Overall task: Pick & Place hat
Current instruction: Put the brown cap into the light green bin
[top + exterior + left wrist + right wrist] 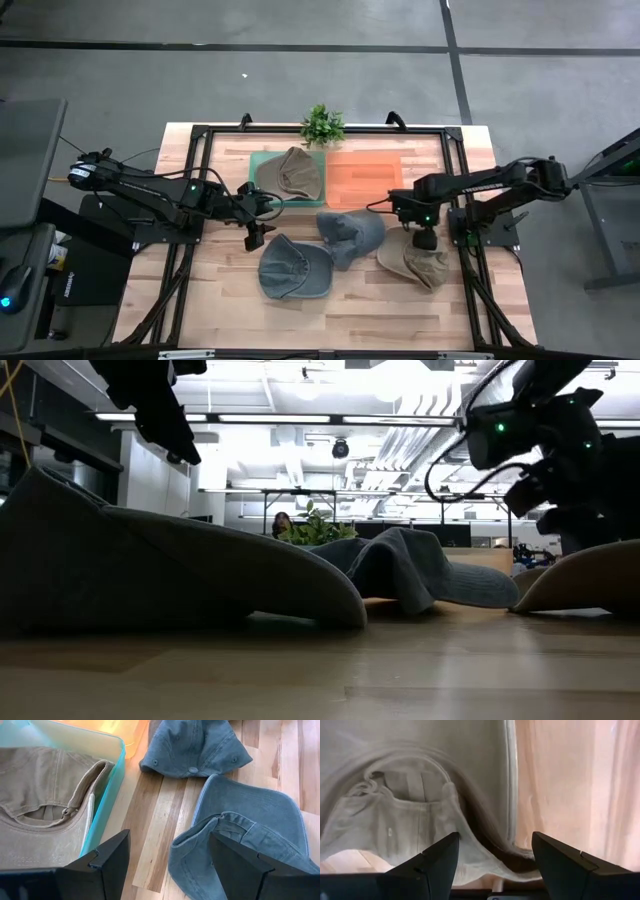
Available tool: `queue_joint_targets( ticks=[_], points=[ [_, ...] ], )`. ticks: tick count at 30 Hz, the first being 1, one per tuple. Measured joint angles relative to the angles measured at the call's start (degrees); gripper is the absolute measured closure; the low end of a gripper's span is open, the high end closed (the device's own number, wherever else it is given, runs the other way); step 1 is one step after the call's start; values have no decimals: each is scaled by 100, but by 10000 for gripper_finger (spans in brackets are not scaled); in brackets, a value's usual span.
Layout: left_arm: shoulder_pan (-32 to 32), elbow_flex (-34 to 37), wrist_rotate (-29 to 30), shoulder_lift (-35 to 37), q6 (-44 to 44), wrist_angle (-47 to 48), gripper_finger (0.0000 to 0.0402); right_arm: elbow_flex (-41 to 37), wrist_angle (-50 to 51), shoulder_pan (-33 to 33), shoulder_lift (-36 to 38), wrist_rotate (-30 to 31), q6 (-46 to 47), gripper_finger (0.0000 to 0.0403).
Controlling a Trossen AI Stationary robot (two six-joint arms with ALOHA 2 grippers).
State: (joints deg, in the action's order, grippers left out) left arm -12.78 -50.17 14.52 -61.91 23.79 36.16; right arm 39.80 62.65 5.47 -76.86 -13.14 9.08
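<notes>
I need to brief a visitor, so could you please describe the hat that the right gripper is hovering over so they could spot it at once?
On the wooden table, look to the right of the orange tray, where the right gripper hangs open. Just below it lies the tan hat, upturned. The two loose hats beside it are blue-grey, and the other tan hat sits in the teal tray.

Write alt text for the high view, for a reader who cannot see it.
Seen from above, a wooden table holds four hats: a tan hat in a green tray, two blue hats and a tan hat on the wood. The open left gripper hangs beside the nearer blue hat; the open right gripper is over the loose tan hat. An orange tray sits empty.
</notes>
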Motion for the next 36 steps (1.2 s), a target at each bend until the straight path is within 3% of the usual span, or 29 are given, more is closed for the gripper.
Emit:
queue_joint_targets(
  ticks=[13, 36],
  points=[
    [0, 0, -30, 0, 0, 2, 154, -136, -275, 28, 0, -896, 98, 157],
    [0, 0, -48, 2, 3, 25, 154, -134, -465, -293, 0, -1113, 1069, 186]
  ],
)
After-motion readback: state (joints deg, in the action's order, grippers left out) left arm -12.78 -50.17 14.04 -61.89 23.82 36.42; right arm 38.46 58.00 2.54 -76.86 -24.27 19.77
